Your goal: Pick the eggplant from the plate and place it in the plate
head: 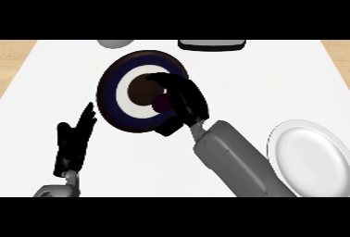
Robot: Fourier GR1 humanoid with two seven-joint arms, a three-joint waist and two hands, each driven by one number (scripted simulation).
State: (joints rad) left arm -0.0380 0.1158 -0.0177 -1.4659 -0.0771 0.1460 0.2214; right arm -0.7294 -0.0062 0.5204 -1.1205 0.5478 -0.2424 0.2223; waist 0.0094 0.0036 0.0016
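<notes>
Head view: we log one eggplant (162,102) on the dark ringed plate (109,99), toward the desk's (273,78) far edge. Right robot hand (183,99) curls over it; we judge it should close fully before lifting. Left robot hand (74,139) rests open. One white plate (308,159), right edge.

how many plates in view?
2. A dark ringed plate sits at center-left with the right hand over it beside the eggplant. A white plate sits at the right edge, partly cut off. None appear hidden.
</notes>
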